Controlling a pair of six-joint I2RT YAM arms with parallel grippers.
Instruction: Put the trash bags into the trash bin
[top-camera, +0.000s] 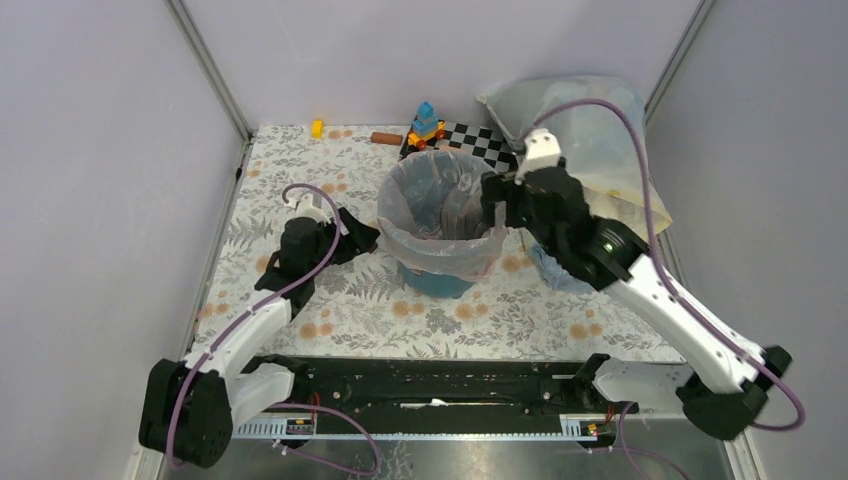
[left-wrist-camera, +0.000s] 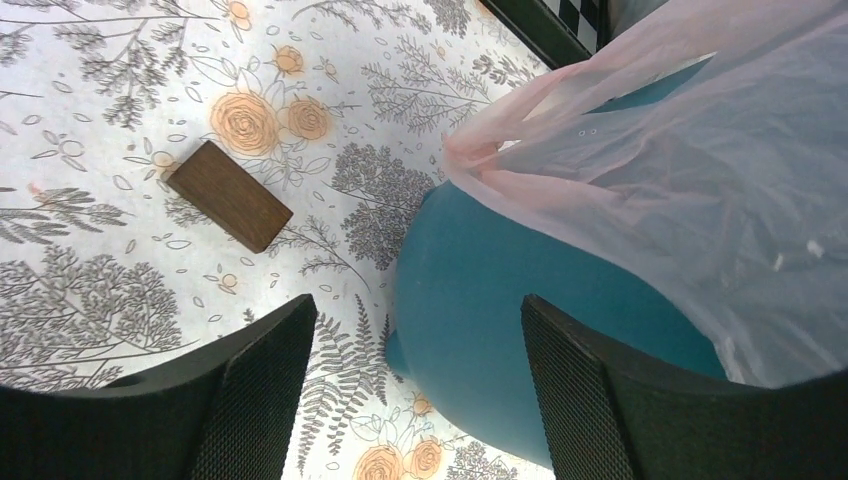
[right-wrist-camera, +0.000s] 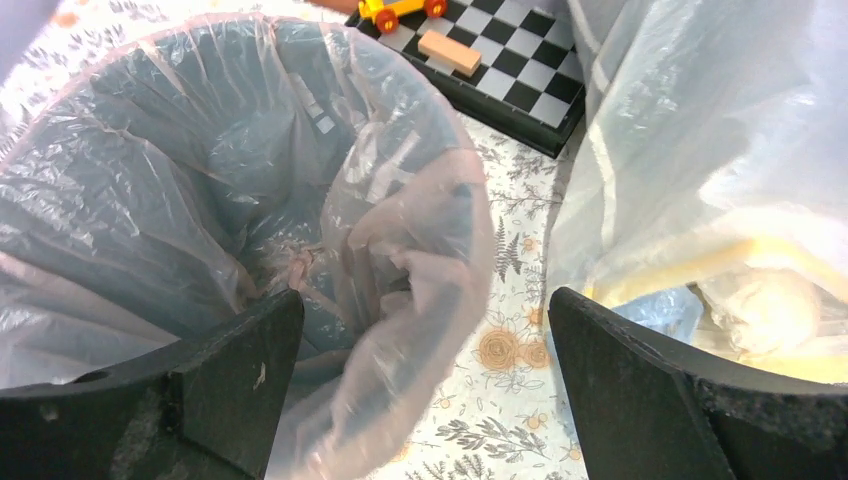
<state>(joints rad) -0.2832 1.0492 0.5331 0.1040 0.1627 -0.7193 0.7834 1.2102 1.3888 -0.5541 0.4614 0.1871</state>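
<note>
The teal trash bin (top-camera: 440, 282) stands mid-table, with a clear trash bag (top-camera: 437, 205) opened inside it and its edge draped over the rim. My left gripper (top-camera: 352, 236) is open and empty, low beside the bin's left wall (left-wrist-camera: 480, 300), under the hanging bag edge (left-wrist-camera: 680, 170). My right gripper (top-camera: 493, 205) is open above the bin's right rim. In the right wrist view the bag's folded rim (right-wrist-camera: 420, 290) lies between its fingers, not pinched. A second, large clear bag (top-camera: 590, 130) with contents lies at the back right and also shows in the right wrist view (right-wrist-camera: 720, 150).
A brown wooden block (left-wrist-camera: 228, 195) lies on the floral cloth left of the bin. A checkerboard (top-camera: 480, 142) with a toy car (top-camera: 426, 125) sits behind the bin. A crumpled bluish bag (top-camera: 553, 270) lies under the right arm. Walls close in on both sides.
</note>
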